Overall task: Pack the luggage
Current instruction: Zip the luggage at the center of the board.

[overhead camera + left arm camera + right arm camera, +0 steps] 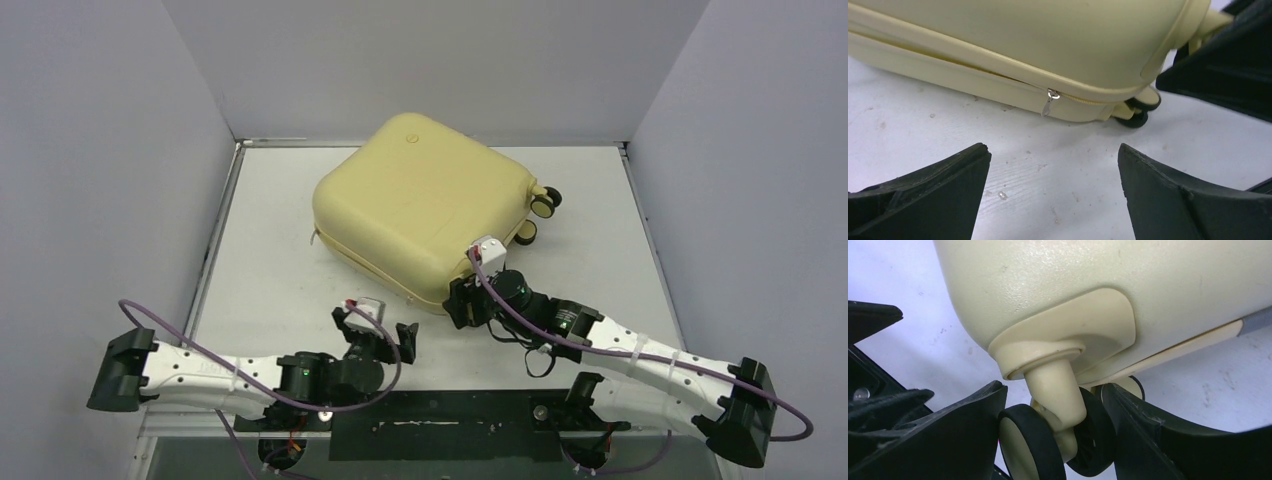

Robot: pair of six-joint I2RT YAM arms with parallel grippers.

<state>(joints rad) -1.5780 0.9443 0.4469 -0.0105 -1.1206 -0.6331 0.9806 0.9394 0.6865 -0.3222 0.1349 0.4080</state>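
The luggage [420, 200] lies flat on the table [265, 270] with its lid down, and its zipper pull [1049, 102] hangs at the near seam. Our right gripper [1053, 390] is clamped on the caster wheel [1033, 445] at the luggage's near right corner. Our left gripper [1051, 147], jaws apart and empty, faces the pull from near the luggage's front edge. We judge zipping is in hand. Next we must advance, pinch the small pull and draw it along the seam.

Your left arm lies low, reaching forward; the left gripper [377, 324] stands spread wide, holding nothing. Your right arm stretches forward-left, and the right gripper [1053, 392] presses both fingers against a wheel of the luggage [420, 200].
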